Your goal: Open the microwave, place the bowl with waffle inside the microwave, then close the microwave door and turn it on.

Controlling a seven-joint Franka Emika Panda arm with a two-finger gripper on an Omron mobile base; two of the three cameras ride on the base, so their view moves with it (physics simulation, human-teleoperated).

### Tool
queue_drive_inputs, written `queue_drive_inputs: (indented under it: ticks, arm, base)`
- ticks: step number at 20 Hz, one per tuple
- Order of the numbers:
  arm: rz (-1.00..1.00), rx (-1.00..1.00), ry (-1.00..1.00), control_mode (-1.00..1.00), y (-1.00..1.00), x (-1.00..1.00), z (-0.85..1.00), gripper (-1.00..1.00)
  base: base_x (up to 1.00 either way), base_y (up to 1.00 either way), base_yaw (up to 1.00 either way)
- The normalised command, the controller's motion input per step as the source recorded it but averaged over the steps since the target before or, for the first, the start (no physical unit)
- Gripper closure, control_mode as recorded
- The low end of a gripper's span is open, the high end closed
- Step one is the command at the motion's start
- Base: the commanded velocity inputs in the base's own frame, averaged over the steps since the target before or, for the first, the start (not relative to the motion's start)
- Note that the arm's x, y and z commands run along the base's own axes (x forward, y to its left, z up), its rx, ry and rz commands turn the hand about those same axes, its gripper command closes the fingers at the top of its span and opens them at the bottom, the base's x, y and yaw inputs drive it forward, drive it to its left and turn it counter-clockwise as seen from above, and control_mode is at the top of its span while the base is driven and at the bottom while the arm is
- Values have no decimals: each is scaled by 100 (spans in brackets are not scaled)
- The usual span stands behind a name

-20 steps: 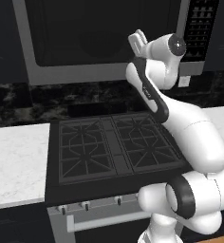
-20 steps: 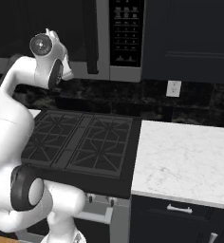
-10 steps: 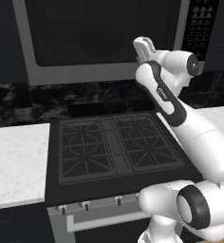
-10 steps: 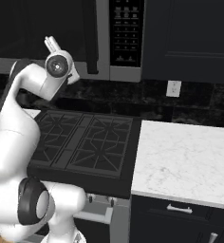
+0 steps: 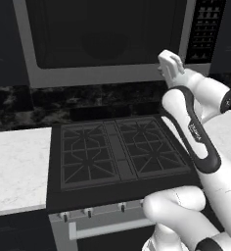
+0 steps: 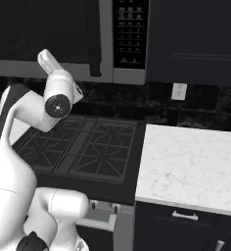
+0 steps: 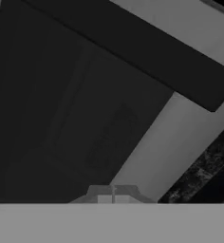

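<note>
While the microwave [image 5: 107, 39] hangs above the stove [image 5: 118, 157] with its door [image 6: 39, 29] shut flat against the grey frame, the black bar handle [image 6: 93, 39] stands upright at the door's right edge, just left of the button panel [image 6: 129, 32]. The tool [image 7: 113, 197] is clenched on nothing, its two tips pressed together and pointing up at the dark glass near the lower end of that handle, close to the door. The white arm [image 5: 196, 132] reaches up over the stove's right burners. Marble counter [image 6: 191, 166] flanks the stove on both sides, and an outlet [image 6: 178, 91] sits on the dark backsplash.
</note>
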Motion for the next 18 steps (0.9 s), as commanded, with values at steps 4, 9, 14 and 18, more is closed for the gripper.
queue_drive_inputs:
  ticks: [4, 9, 14, 18]
  arm:
    - [-3, 0, 15, -100, -87, -79, 42, 100]
    - [-10, 1, 35, -100, -98, -57, 50, 100]
    - [-13, 0, 29, -100, -88, -45, 27, 100]
    - [-23, 0, 1, -100, -53, -21, 0, 100]
  base:
    - [0, 0, 0]
    - [0, 0, 0]
    - [0, 0, 0]
    - [0, 0, 0]
